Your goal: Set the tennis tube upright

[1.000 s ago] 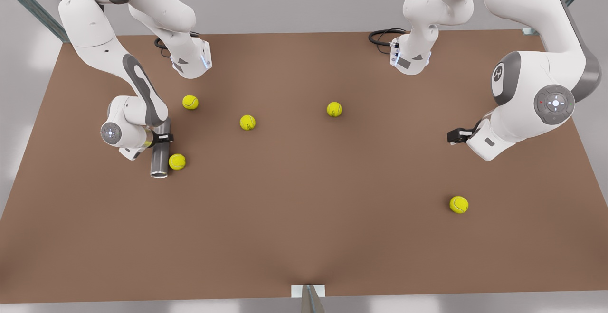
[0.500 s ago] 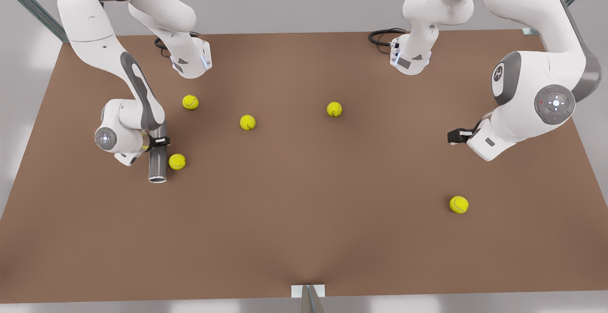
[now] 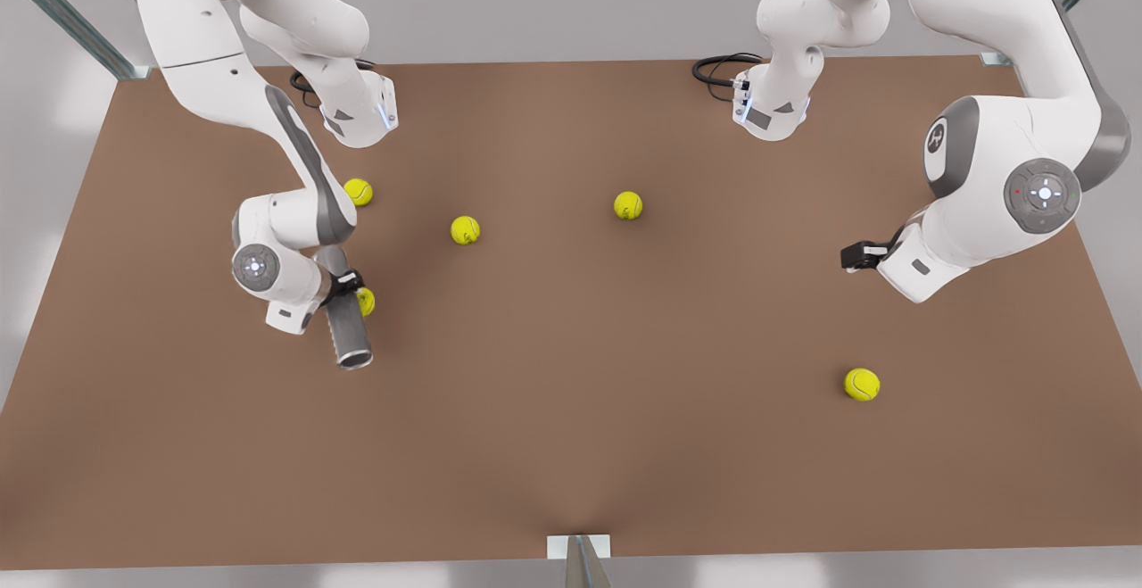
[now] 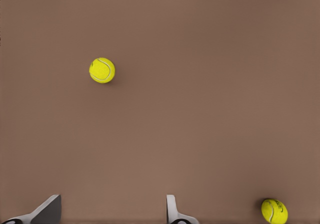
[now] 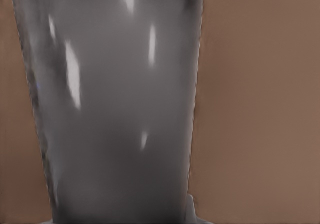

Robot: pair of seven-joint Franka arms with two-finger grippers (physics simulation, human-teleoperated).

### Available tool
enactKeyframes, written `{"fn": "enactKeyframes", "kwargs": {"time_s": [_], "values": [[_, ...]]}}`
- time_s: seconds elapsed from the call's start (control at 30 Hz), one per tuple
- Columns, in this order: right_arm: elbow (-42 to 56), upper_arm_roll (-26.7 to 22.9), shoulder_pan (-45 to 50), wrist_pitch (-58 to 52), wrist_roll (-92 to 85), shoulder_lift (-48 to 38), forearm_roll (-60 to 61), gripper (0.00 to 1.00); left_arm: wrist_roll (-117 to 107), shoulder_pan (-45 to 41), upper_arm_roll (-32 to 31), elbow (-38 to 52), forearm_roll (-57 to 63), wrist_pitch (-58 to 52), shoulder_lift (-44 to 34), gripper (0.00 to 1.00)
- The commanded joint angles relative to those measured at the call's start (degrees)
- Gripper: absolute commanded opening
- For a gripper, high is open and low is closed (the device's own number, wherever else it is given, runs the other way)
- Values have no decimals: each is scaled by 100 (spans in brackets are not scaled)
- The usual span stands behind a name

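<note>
Now on the brown table (image 3: 571,409), my right gripper (image 3: 343,285) is clamped around the tennis tube (image 3: 348,325), tilted near the front view's left beside a tennis ball (image 3: 366,301). My left gripper (image 4: 112,211) waits over bare tabletop at the front view's right, fingers (image 4: 172,209) spread and empty.

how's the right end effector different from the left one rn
The right end effector is clamped on the tennis tube, at the front view's left; the left end effector holds nothing, with its fingers spread apart. The right one has a tennis ball right beside its grip, while the left one hangs over bare table at the front view's right, waiting. Both sit on white arms above the same brown table.
</note>
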Motion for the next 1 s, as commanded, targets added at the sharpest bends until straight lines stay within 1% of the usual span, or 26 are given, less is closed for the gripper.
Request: {"fn": "enactKeyframes", "kwargs": {"time_s": [0.0, 0.1, 0.27, 0.33, 0.4, 0.5, 0.57, 0.83, 0.97], "values": [[46, -2, 38, -52, -57, 0, 102, 59, 0, 1, 1, -8, 3, 0, 0, 100], [362, -2, 372, -113, -127, 88, 67, 59, 0, 1, 1, 1, 3, 0, 0, 100], [986, -11, 1005, -122, -311, 527, -135, 59, 0, 10, 1, 1, -6, -9, 0, 100], [1557, -11, 1224, -500, -425, 861, -258, 59, 0, 10, 1, 1, 3, -9, 0, 100], [1812, -11, 1523, -509, -557, 1046, -355, 59, 0, 10, 1, 1, -6, -9, 0, 100], [2480, -20, 1901, -518, -1322, 1442, -416, 59, 0, 10, 1, 1, -6, -18, 0, 100], [2823, -20, 2130, -456, -1779, 1679, -741, 59, 0, 10, 1, 1, -6, -9, 0, 100], [3807, -55, 3026, -439, -2192, 2329, -1576, 59, 18, 54, 1, 1, -6, 35, 70, 100], [4739, -125, 3588, -456, -2289, 2892, -1612, 59, 0, 107, 1, -8, -15, 35, 123, 100]]}}
